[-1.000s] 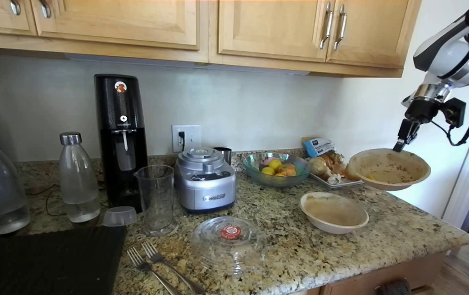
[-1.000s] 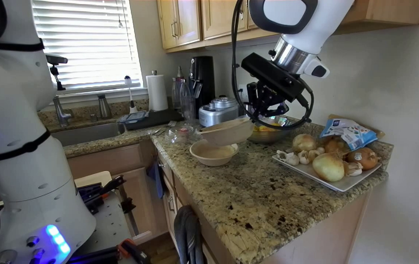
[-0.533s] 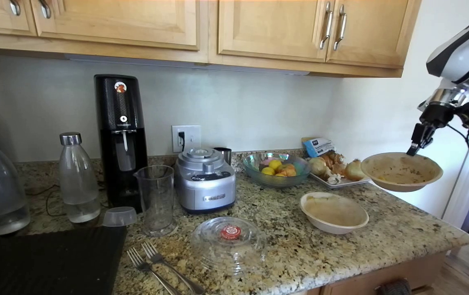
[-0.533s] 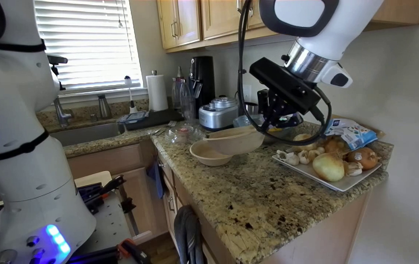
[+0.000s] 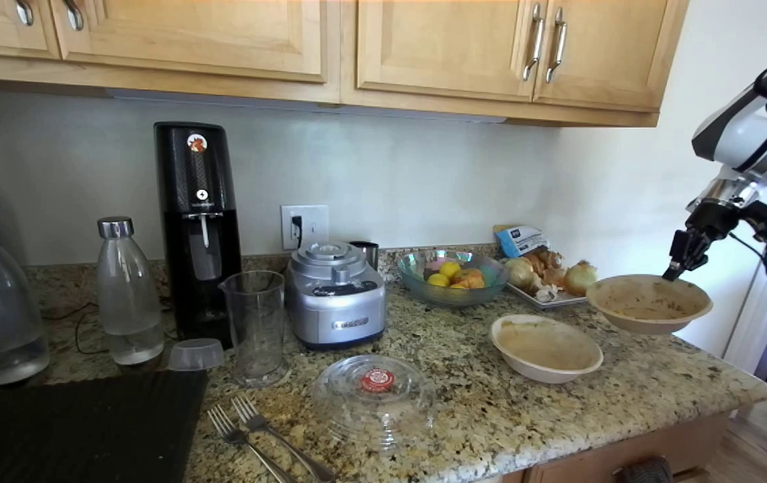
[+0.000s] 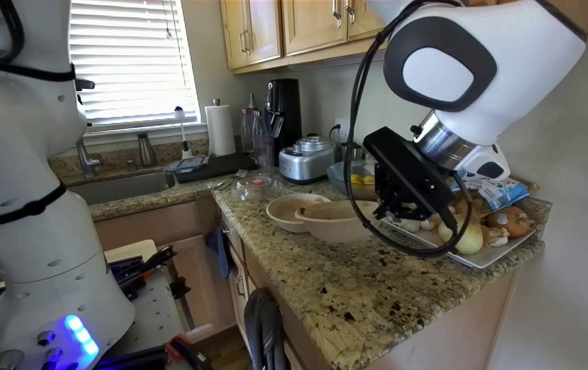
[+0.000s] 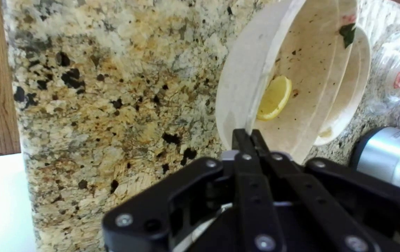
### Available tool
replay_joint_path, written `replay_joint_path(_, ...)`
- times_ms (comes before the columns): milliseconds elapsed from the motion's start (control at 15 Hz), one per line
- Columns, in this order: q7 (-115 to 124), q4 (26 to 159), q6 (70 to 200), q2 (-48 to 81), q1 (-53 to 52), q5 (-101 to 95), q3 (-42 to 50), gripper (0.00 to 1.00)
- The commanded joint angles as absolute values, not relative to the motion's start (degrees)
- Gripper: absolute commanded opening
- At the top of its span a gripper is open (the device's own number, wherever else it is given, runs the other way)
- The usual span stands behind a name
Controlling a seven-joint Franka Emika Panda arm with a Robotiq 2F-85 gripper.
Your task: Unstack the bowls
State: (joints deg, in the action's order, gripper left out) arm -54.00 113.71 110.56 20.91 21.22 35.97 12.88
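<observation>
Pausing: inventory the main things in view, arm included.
resting bowl: one, beige, on counter
held bowl: one, beige, beside resting bowl
lemon slice: one, yellow, inside held bowl
dome: one, clear, on counter
forks: two, silver, near dome
pitcher: one, clear, near forks
food processor: one, silver, near wall
tall appliance: one, black, near wall
fruit bowl: one, clear, beside food processor
tray: one, white, under onions
arm: one, white, above counter
gripper: one, black, closed on held bowl

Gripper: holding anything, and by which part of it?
Yes, the speckled bowl with the lemon slice in it, pinched at its rim between the fingertips of the gripper.
</observation>
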Motion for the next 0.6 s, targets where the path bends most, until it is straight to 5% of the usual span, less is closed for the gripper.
replay_joint_path(0, -56.26, 110.84, 112.67, 24.83, 23.26, 38.84, 11.24, 0.02)
replay_joint_path(533, -58.13, 107.18, 118.3, 31.41, 25.31, 39.18, 9.44, 0.02)
